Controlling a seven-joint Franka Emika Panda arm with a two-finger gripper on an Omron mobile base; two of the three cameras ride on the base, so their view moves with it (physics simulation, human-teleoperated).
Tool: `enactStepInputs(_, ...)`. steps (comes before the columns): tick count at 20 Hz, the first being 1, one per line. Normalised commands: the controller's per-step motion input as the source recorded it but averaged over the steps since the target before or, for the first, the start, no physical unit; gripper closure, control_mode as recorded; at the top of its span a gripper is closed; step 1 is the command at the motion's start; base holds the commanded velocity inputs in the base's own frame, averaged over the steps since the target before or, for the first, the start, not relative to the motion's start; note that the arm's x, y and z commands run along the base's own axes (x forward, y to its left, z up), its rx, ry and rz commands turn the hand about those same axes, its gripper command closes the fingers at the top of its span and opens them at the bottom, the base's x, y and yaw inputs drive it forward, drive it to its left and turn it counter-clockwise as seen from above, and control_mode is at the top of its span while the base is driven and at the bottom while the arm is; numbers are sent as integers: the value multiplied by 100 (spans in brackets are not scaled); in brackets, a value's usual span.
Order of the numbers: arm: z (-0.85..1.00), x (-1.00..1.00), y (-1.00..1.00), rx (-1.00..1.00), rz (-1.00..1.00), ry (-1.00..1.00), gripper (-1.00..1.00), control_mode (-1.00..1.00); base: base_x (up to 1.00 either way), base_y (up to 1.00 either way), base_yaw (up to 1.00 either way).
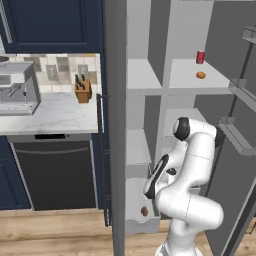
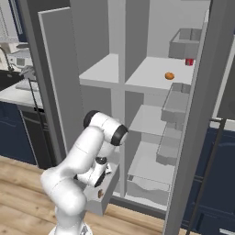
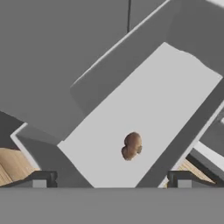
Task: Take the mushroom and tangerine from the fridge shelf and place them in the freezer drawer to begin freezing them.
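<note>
Down in the freezer drawer point(image 3: 175, 78) the mushroom point(image 3: 131, 146) sits mid-floor, clear of both side walls, lots of bare bottom around it. Claw point(image 3: 112, 178) hangs above, spread wide, holding nothing. Tangerine point(image 1: 201, 75) sits up on the fridge shelf point(image 1: 185, 80) near a red can point(image 1: 200, 57).

The mushroom point(image 3: 131, 146) lies in the freezer drawer point(image 3: 175, 83); the tangerine point(image 1: 200, 75) and, apparently, a can point(image 1: 200, 56) sit on the fridge shelf point(image 1: 220, 80).

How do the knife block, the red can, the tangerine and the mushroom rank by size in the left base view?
1. knife block
2. red can
3. tangerine and mushroom: they look alike, and the mushroom lies nearer the camera, so I leave them unranked.
</note>
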Motion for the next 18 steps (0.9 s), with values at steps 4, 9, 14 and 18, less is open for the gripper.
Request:
enactStepInputs(4,100,-12,-27,0,0,-6,-100,-100,0,0,0)
enactStepInputs(9,100,-1,-33,0,0,0,-100,-100,0,0,0)
enactStepInputs(14,100,-10,-32,0,-3,0,-100,-100,0,0,0)
enactStepInputs(18,89,-36,-13,0,-6,0,-100,-100,0,0,0)
